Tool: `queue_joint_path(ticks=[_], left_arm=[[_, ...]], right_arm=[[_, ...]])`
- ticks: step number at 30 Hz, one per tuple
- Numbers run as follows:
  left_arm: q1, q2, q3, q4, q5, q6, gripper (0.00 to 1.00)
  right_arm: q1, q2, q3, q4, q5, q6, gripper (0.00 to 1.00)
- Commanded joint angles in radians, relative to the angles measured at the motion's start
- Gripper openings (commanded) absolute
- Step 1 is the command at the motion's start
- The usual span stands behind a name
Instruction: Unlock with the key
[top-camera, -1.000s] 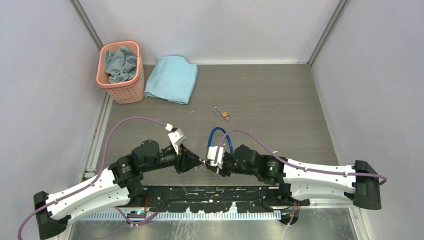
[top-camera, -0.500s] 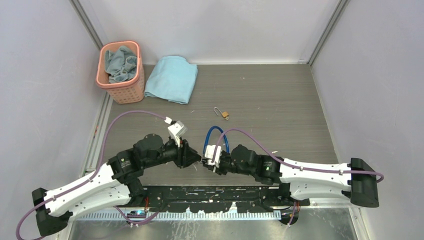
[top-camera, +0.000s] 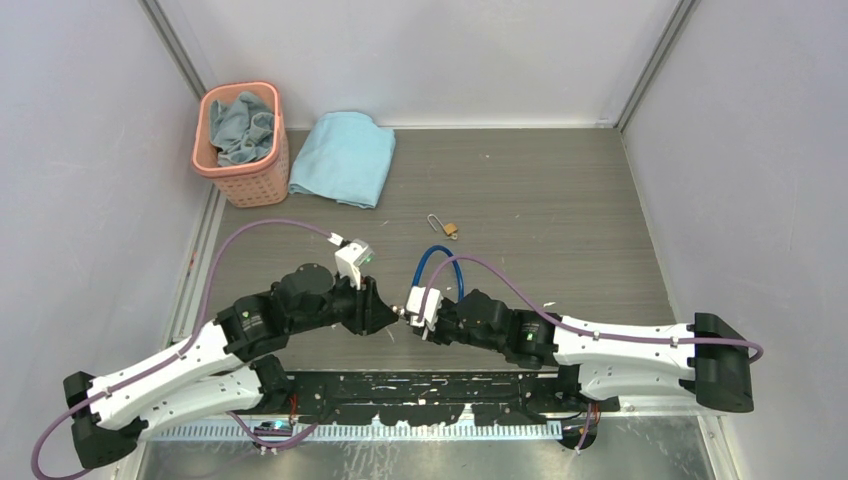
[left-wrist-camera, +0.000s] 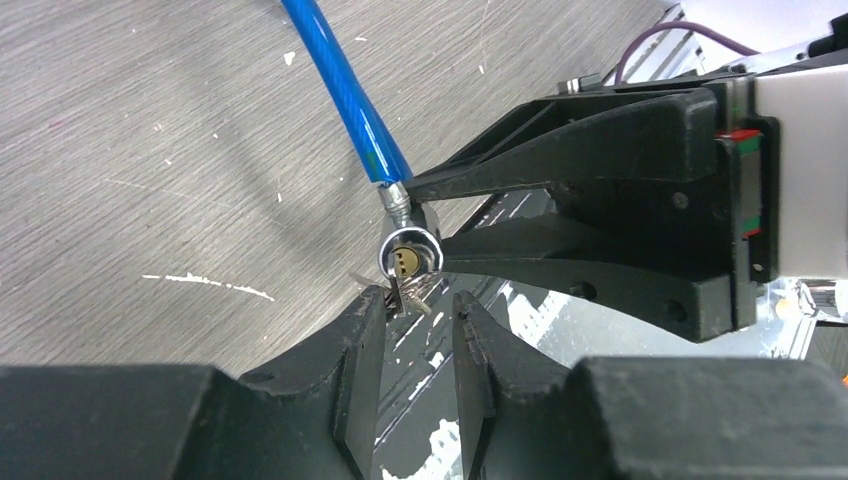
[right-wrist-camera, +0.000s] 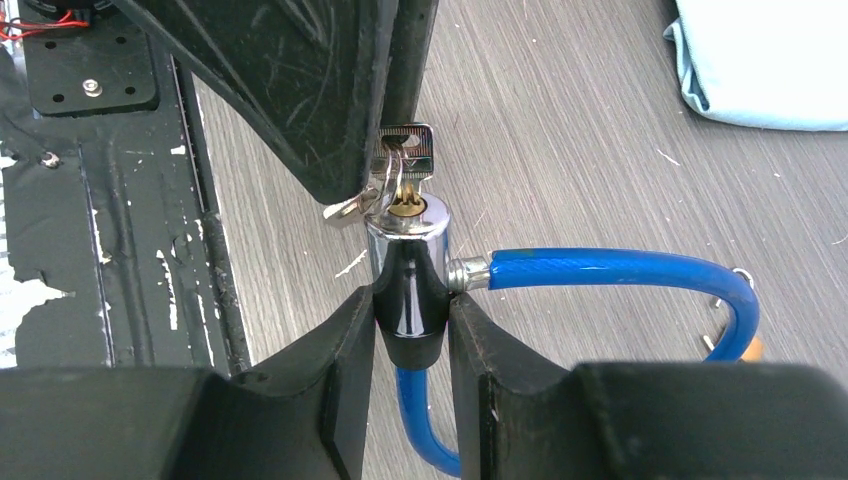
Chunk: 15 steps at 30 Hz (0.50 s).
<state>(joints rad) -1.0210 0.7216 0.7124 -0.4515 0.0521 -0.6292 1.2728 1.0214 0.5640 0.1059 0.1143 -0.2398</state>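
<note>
Two hands: left hand narrow on the key, right hand tight around the cable lock's silver barrel.

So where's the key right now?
Right wrist view, centre: the key is at the keyhole of the silver lock end held by the right gripper, beside the left gripper.

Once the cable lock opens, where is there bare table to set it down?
Bare table lies right of the brass padlock up to the right wall, and between the folded towel and the left claw. Crowded where it meets the right claw at the key and cable lock.
</note>
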Motion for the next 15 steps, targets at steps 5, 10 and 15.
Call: queue_joint_path(ticks=[5, 10, 15], left_arm=[[-0.004, 0.044, 0.018, 0.053, -0.027, 0.005, 0.28], [-0.003, 0.032, 0.003, 0.066, -0.044, 0.037, 0.23], [-0.004, 0.005, -0.002, 0.056, -0.044, 0.076, 0.24]], right_arm=[[0.002, -0.022, 0.048, 0.094, 0.022, -0.029, 0.01], [0.002, -0.033, 0.040, 0.092, 0.002, -0.026, 0.01], [0.002, -0.037, 0.037, 0.087, -0.016, -0.026, 0.01]])
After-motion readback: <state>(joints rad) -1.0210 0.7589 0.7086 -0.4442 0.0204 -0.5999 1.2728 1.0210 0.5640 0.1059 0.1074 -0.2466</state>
